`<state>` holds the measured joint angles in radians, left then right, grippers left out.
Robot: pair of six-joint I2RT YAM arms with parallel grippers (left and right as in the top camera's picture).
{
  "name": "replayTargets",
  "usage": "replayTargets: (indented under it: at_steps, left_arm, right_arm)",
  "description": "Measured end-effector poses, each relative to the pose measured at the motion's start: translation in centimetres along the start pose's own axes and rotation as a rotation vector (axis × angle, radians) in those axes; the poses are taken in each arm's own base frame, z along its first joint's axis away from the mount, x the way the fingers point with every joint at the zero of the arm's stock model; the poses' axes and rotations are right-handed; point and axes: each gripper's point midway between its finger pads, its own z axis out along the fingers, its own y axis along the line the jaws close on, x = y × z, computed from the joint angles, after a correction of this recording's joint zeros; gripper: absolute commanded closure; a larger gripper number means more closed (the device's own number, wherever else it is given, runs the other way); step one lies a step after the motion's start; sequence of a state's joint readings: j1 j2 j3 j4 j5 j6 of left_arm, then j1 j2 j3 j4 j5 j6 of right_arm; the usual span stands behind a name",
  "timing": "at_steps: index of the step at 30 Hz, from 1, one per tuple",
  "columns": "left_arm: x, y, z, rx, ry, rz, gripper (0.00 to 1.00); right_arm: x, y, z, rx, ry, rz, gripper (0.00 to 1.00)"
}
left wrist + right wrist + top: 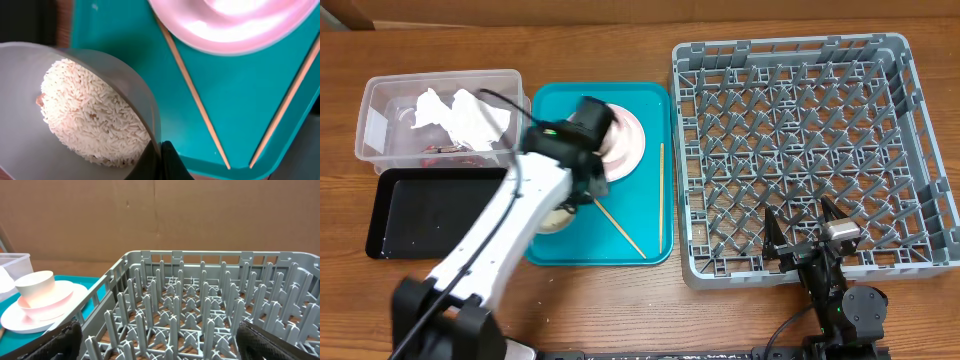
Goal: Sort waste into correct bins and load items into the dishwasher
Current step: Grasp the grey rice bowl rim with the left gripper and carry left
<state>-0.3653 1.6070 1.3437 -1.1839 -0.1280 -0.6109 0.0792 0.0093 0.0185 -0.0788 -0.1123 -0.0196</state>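
Scene: a wooden worktop [620, 300] seen from above, with two robot arms reaching over it.
Bowl [20, 145]: pale grey with a smooth inside. It is held above the near left corner of the teal tray [240, 95], partly hidden under the left arm.
Rice [95, 115]: a rounded mound of white grains, clumped together against the bowl's inner wall.
Left claw [160, 157]: its dark fingers are pinched on the bowl's rim, one on each side of the wall.
Plate [235, 25]: round, pale pink and glossy. It lies at the far end of the teal tray.
Cup [35, 287]: small and white, standing on the plate.
Chopsticks [192, 92]: two thin wooden sticks lying flat on the teal tray, angled apart.
Tub [380, 130]: clear plastic, at the far left. It holds crumpled white napkins [460, 112] and a red wrapper [445, 150].
Black tray [440, 215]: shallow and glossy, just in front of the tub.
Rack [790, 45]: a large grey lattice square with upright pegs, to the right of the teal tray.
Right claw [803, 228]: spread wide above the rack's near edge and gripping nothing.
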Motion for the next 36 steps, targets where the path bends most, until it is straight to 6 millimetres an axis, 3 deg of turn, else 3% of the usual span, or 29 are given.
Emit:
replayTargets:
  at_steps: [4,11,22,28,36]
  left_arm:
    - [-1.7,2.9,-1.0,0.047,-0.014,-0.072,0.96]
    - [-3.7,8.4,-0.8,0.158,0.031,-0.206,0.96]
    - [-6.1,15.2,-1.7,0.426,-0.024,-0.402,0.96]
    - [-7.4,17.1,-1.9,0.553,-0.107,-0.469,0.96]
    - [-7.1,18.3,0.4,0.736,-0.172,-0.554,0.96]
  right_arm:
    - [0.0,0.0,0.0,0.000,0.000,0.000,0.00]
    - [0.0,0.0,0.0,0.000,0.000,0.001,0.00]
    - [0.0,0.0,0.0,0.000,0.000,0.001,0.00]
    - [0.0,0.0,0.0,0.000,0.000,0.001,0.00]
    - [0.0,0.0,0.0,0.000,0.000,0.001,0.00]
